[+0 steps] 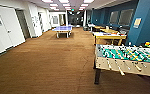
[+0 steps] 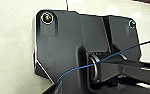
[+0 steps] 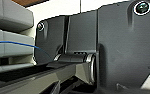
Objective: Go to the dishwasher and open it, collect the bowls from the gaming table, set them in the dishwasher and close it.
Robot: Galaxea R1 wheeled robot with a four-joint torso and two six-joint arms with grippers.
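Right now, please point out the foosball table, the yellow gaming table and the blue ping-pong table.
foosball table (image 1: 127,55): head view, on its green field.
yellow gaming table (image 1: 108,36): head view, on its yellow side.
blue ping-pong table (image 1: 63,28): head view, on its top.

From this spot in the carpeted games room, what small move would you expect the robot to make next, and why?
Probably roll forward along the brown carpet, keeping left of the green-field foosball table with rods. No dishwasher can be seen ahead, and the yellow-legged table with a white top stands farther along the blue wall, beyond the foosball table. The blue table-tennis table sits far down the room, so the middle lane looks open.
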